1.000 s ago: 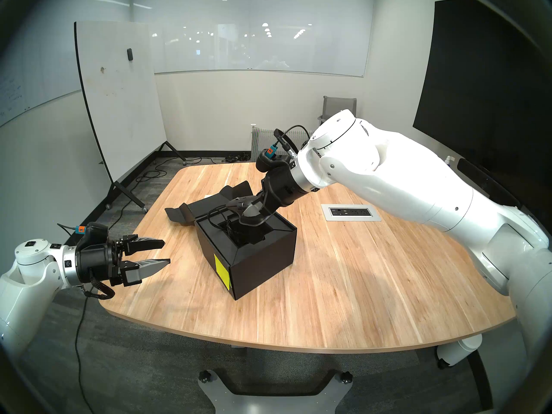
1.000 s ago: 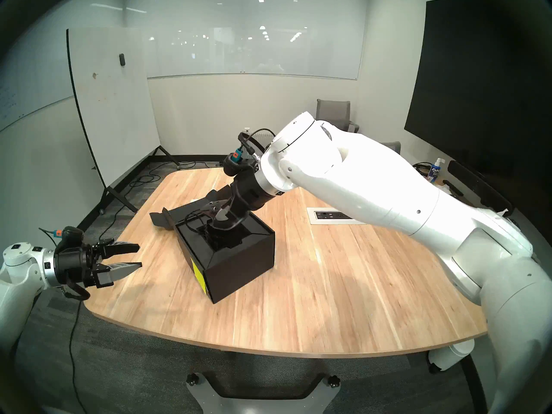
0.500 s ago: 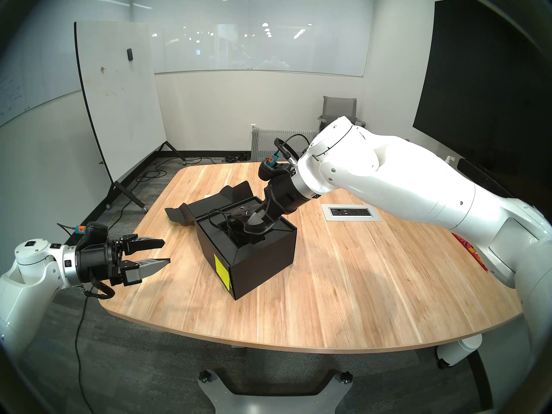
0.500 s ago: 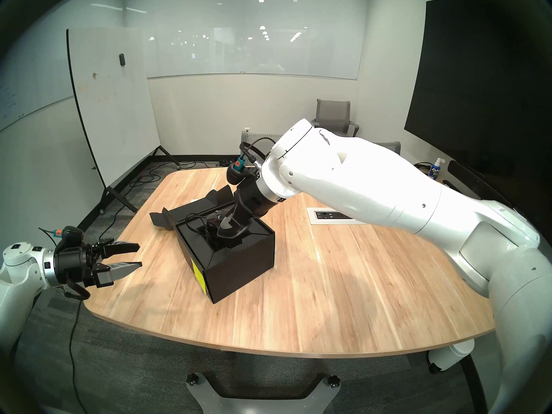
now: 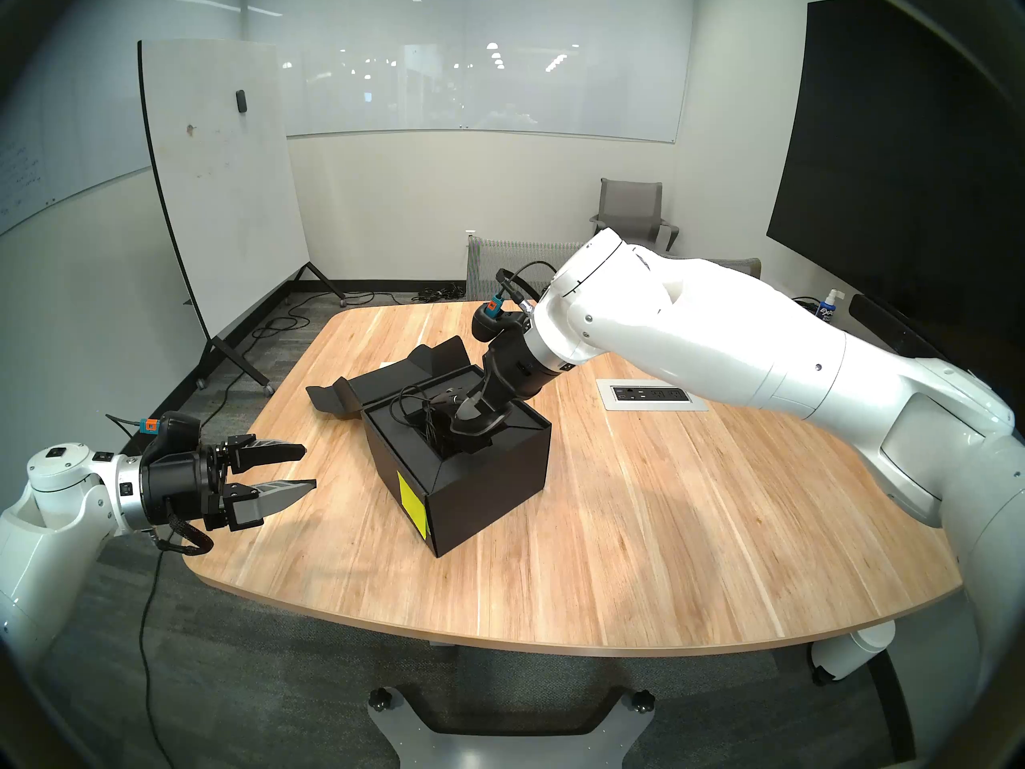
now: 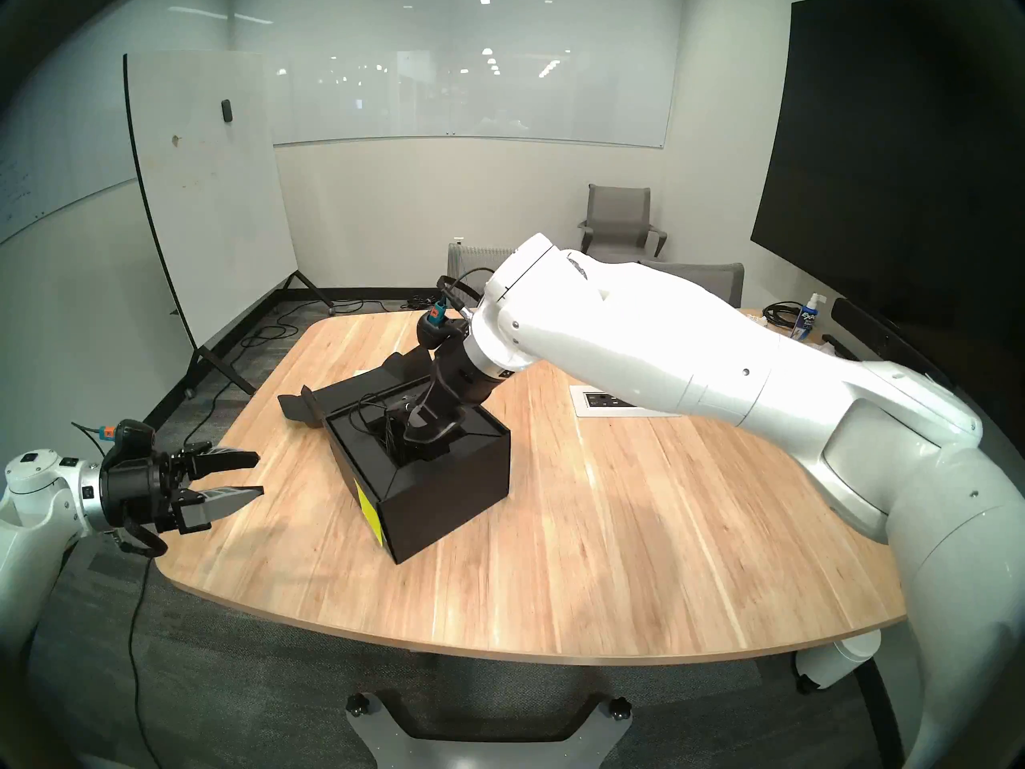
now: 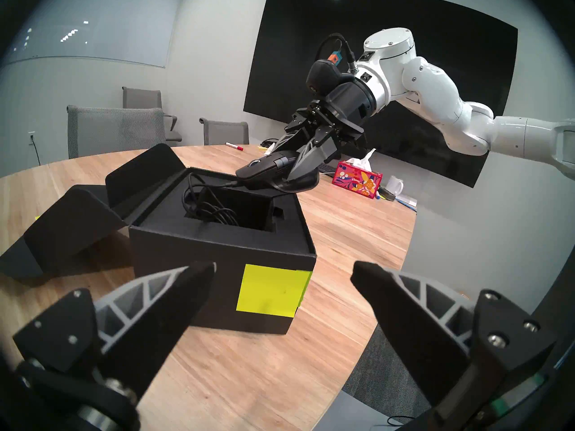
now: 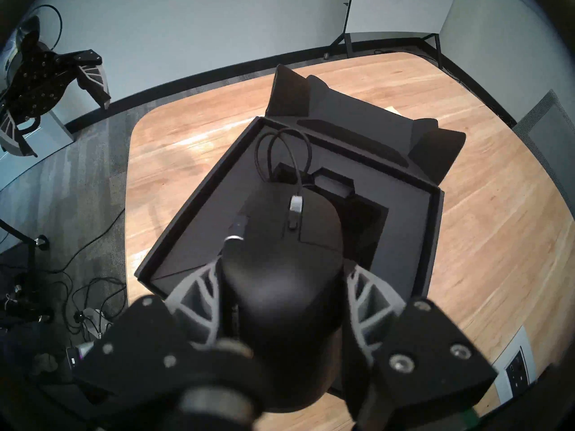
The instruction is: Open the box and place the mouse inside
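Observation:
The black box (image 5: 488, 474) stands mid-table with its flap lid (image 5: 388, 382) thrown back to the far left and a yellow sticky note (image 5: 413, 504) on its near-left side. My right gripper (image 5: 471, 418) is shut on the black mouse (image 7: 267, 172), both fingers clamping its sides in the right wrist view (image 8: 280, 259). The mouse hangs tilted just above the recessed insert (image 7: 255, 209), and its thin cable (image 7: 211, 208) coils down into the recess. My left gripper (image 5: 309, 468) stays open and empty to the left of the box, clear of it.
A power outlet plate (image 5: 651, 394) is set into the table to the right of the box. A red floral tissue box (image 7: 356, 179), a white mug (image 7: 395, 184) and a red marker (image 7: 235, 146) lie at the far side. A whiteboard (image 5: 222, 185) and chairs ring the table.
My right arm has come down and slightly left, bringing the mouse lower over the box's recess, with more cable now inside. The left arm has not moved.

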{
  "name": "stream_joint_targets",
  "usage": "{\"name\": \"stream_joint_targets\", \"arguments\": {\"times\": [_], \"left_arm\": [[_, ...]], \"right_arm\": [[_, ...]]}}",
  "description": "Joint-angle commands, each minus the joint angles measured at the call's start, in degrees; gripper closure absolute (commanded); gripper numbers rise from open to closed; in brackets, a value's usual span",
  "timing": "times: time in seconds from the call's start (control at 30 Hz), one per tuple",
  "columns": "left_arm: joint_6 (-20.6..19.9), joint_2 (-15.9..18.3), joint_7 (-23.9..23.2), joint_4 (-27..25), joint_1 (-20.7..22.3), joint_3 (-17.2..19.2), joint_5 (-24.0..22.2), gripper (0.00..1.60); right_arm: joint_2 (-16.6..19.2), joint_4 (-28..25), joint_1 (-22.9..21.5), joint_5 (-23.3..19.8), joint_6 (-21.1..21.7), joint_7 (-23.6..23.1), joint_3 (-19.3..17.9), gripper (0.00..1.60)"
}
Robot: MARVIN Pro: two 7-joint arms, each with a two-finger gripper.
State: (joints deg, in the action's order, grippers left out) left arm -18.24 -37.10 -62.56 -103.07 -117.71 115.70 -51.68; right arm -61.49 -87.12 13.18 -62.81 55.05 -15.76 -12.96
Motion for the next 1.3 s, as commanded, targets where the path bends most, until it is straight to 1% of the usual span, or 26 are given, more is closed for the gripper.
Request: {"name": "stream_joint_targets", "arguments": {"times": [0.0,0.27,0.53,0.57,0.6,0.63,0.67,0.7,0.73,0.77,0.87,0.93,1.0,1.27], "left_arm": [[0.1,0.1,-0.12,-0.51,0.14,0.73,-0.07,0.0],[-0.01,-0.04,-0.2,-0.53,0.23,0.77,0.07,0.0],[-0.11,-0.16,-0.28,-0.53,0.32,0.79,0.21,0.0],[-0.12,-0.17,-0.28,-0.53,0.32,0.8,0.22,0.0],[-0.13,-0.19,-0.3,-0.54,0.34,0.8,0.24,0.0],[-0.14,-0.2,-0.3,-0.54,0.35,0.8,0.25,0.0],[-0.16,-0.22,-0.32,-0.54,0.36,0.81,0.27,0.0],[-0.17,-0.24,-0.33,-0.54,0.38,0.81,0.29,0.0],[-0.19,-0.26,-0.34,-0.54,0.39,0.81,0.31,0.0],[-0.2,-0.27,-0.35,-0.54,0.4,0.81,0.33,0.0],[-0.23,-0.31,-0.38,-0.53,0.44,0.82,0.38,0.0],[-0.26,-0.34,-0.4,-0.53,0.46,0.82,0.41,0.0],[-0.28,-0.37,-0.42,-0.53,0.49,0.82,0.44,0.0],[-0.38,-0.5,-0.51,-0.53,0.6,0.84,0.59,0.0]], "right_arm": [[-2.83,2.21,-1.55,0.83,-1.16,-1.68,0.32,1.6],[-2.51,1.79,-0.36,1.2,-1.34,-2.35,0.71,1.6],[-1.94,0.38,0.8,0.87,-0.59,-1.24,0.19,1.6],[-1.93,0.32,0.87,0.89,-0.56,-1.07,0.19,1.46],[-1.91,0.27,0.91,0.89,-0.56,-0.94,0.23,1.09],[-1.86,0.21,0.94,0.98,-0.59,-0.84,0.34,0.87],[-1.8,0.12,1.0,1.0,-0.63,-0.63,0.39,0.57],[-1.73,0.03,1.05,1.07,-0.66,-0.3,0.45,0.42],[-1.68,0.01,1.06,1.1,-0.72,-0.22,0.5,0.17],[-1.63,-0.07,1.09,1.16,-0.72,0.09,0.5,0.11],[-1.64,-0.12,1.02,1.16,-0.63,0.42,0.55,0.03],[-1.69,-0.2,0.98,1.13,-0.5,0.79,0.52,0.03],[-1.71,-0.24,0.94,1.12,-0.52,1.03,0.54,0.0],[-1.91,-0.26,0.68,1.02,-0.42,1.7,0.62,0.0]]}}
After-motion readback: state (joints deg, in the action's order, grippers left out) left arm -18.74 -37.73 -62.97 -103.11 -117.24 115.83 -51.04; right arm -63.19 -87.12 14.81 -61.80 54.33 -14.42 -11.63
